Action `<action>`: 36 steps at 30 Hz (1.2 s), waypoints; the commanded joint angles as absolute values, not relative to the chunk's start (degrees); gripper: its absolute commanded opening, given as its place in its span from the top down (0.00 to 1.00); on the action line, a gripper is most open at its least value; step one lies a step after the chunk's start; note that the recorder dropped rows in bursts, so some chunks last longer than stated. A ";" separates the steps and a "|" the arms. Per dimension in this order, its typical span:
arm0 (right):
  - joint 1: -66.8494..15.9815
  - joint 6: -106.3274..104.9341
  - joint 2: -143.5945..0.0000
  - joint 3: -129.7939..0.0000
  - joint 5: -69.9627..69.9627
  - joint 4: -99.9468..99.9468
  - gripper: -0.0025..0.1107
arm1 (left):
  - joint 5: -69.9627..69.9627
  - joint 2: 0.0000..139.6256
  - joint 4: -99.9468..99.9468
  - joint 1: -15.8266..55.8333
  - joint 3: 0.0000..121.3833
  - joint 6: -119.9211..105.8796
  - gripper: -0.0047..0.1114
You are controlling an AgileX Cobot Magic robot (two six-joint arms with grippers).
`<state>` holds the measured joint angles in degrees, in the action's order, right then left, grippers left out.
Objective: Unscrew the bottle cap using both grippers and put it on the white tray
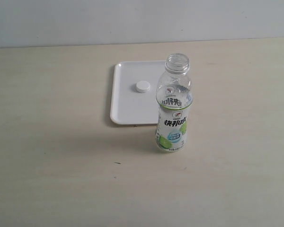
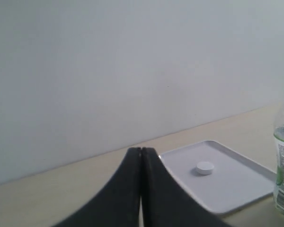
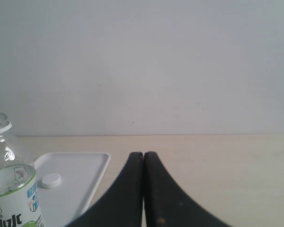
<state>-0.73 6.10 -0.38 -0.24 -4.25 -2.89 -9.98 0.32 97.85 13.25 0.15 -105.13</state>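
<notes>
Both tools, the left (image 2: 141, 156) and the right (image 3: 143, 158), point level toward the plain wall, black fingers pressed fully together with nothing between them, each seen only by its own wrist camera. The exterior view alone takes in the whole layout on the pale surface (image 1: 52, 156): the bottle cap (image 1: 142, 87) lies on the white tray (image 1: 125, 101), apart from the open-necked bottle (image 1: 174, 109), which stands upright just beside the tray's corner.

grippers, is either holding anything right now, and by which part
Nothing is held. The left gripper and right gripper are shut and empty; the bottle cap lies on the white tray, apart from both.
</notes>
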 commanded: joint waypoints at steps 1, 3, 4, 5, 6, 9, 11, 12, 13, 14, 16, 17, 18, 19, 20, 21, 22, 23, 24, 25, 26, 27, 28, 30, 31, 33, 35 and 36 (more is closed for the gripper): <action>-0.36 5.63 0.00 0.00 -4.19 -2.89 0.98 | -11.41 0.00 96.63 13.14 0.00 -99.39 0.96; -0.36 5.63 0.00 0.00 -4.19 -2.89 0.98 | -9.30 0.00 88.72 13.14 0.00 -88.99 0.96; -0.36 5.63 0.00 0.00 -4.19 -2.89 0.98 | -6.96 0.00 83.62 13.14 0.00 -81.91 0.96; -0.36 5.63 0.00 0.00 -4.19 -2.89 0.98 | -4.45 0.00 78.36 13.14 0.00 -74.11 0.96; -0.36 5.63 0.00 0.00 -4.19 -2.89 0.98 | -1.55 0.00 71.34 13.14 0.00 -64.76 0.96; -0.36 5.63 0.00 0.00 -4.19 -2.89 0.98 | 0.43 0.00 38.77 13.14 0.00 -34.18 0.96; -0.36 5.63 0.00 0.00 -4.19 -2.89 0.98 | -0.66 0.00 18.83 13.14 0.00 -16.24 0.96; -0.36 5.63 0.00 0.00 -4.19 -2.89 0.98 | -1.10 0.00 14.41 13.14 0.00 -11.53 0.96; -0.36 5.63 0.00 0.00 -4.19 -2.89 0.98 | -1.57 0.00 10.92 13.14 0.00 -7.88 0.96; -0.36 5.63 0.00 0.00 -4.19 -2.89 0.98 | -1.97 0.00 8.48 13.14 0.00 -5.31 0.96; -0.36 5.63 0.00 0.00 -4.19 -2.89 0.98 | -2.89 0.00 4.85 13.14 0.00 -0.94 0.96; -0.36 5.63 0.00 0.00 -4.19 -2.89 0.98 | -3.33 0.00 3.12 13.14 0.00 1.53 0.96; -0.36 5.63 0.00 0.00 -4.19 -2.89 0.98 | -3.78 0.00 1.99 13.14 0.00 3.82 0.96; -0.36 5.63 0.00 0.00 -4.19 -2.89 0.98 | -4.25 0.00 0.93 13.14 0.00 5.25 0.96; -0.36 5.63 0.00 0.00 -4.19 -2.89 0.98 | -4.49 0.00 0.48 13.14 0.00 6.00 0.96; -0.36 5.63 0.00 0.00 -4.19 -2.89 0.98 | -4.62 0.00 0.00 13.14 0.00 6.28 0.96; -0.36 5.63 0.00 0.00 -4.19 -2.89 0.98 | -4.62 0.00 0.00 13.14 0.00 6.28 0.96; -0.36 5.63 0.00 0.00 -4.19 -2.89 0.98 | -4.62 0.00 0.00 13.14 0.00 6.28 0.96; -0.36 5.63 0.00 0.00 -4.19 -2.89 0.98 | -4.62 0.00 0.00 13.14 0.00 6.28 0.96; -0.36 5.63 0.00 0.00 -4.19 -2.89 0.98 | -4.62 0.00 0.00 13.14 0.00 6.28 0.96; -0.36 5.63 0.00 0.00 -4.19 -2.89 0.98 | -4.62 0.00 0.00 13.14 0.00 6.28 0.96; -0.36 5.63 0.00 0.00 -4.19 -2.89 0.98 | -4.62 0.00 0.00 13.14 0.00 6.28 0.96; -0.36 5.63 0.00 0.00 -4.19 -2.89 0.98 | -4.62 0.00 0.00 13.14 0.00 6.28 0.96; -0.36 5.63 0.00 0.00 -4.19 -2.89 0.98 | -4.62 0.00 0.00 13.14 0.00 6.28 0.96; -0.36 5.63 0.00 0.00 -4.19 -2.89 0.98 | -4.62 0.00 0.00 13.14 0.00 6.28 0.96; -0.36 5.63 0.00 0.00 -4.19 -2.89 0.98 | -4.62 0.00 0.00 13.14 0.00 6.28 0.96; -0.36 5.63 0.00 0.00 -4.19 -2.89 0.98 | -4.62 0.00 0.00 13.14 0.00 6.28 0.96; -0.36 5.63 0.00 0.00 -4.19 -2.89 0.98 | -4.62 0.00 0.00 13.14 0.00 6.28 0.96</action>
